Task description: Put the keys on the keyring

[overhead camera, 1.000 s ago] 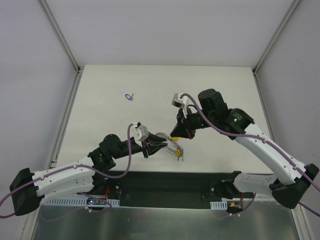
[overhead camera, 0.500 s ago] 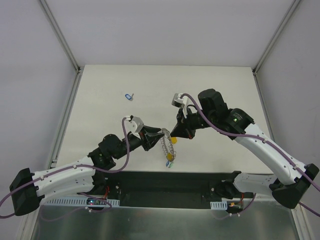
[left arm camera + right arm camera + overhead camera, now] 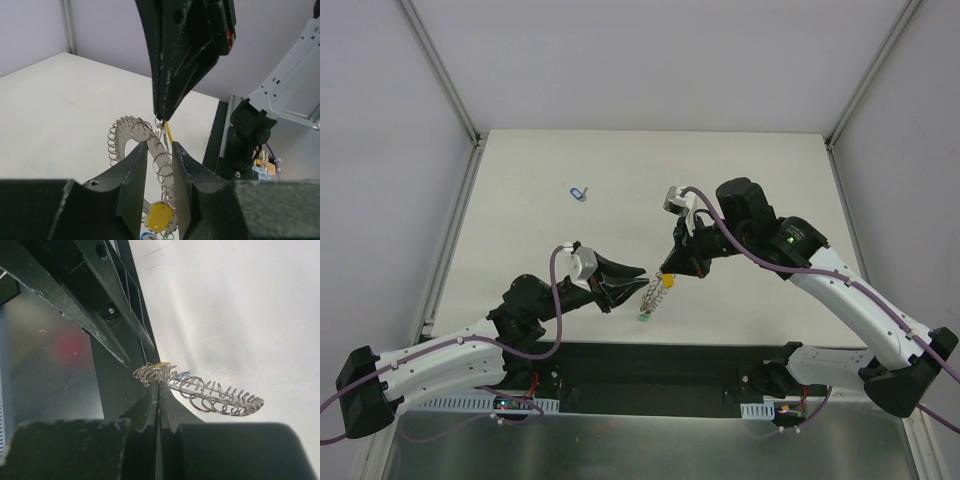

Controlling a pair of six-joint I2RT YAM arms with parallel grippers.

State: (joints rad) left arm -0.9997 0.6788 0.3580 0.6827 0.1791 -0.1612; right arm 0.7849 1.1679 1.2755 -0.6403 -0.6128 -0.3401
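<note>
Keyring (image 3: 654,298) is held up off the surface (image 3: 770,180), just in from the middle of its near edge, and is hung edge-on between the two sets of jaws. Part of the task is judged done: a yellow-tagged key (image 3: 159,216) and a green-tagged key (image 3: 645,318) are seen dangling from the wire loops at the keyring's lower end. A second yellow-tagged key (image 3: 667,281) is seen at the ring's upper edge, right at the tips of the right jaws, and is judged to be the one in hand. Whether it is already threaded onto a loop cannot be told. The right jaws are closed tight there, but whether the key or a wire loop is pinched between them cannot be made out. The left jaws are set partly apart and empty, their tips just short of the ring. One blue-tagged key (image 3: 578,192) is seen lying alone on the surface, well apart from the ring, towards the far edge and left of the middle. It is judged yet to be fetched and threaded before the task is finished.
</note>
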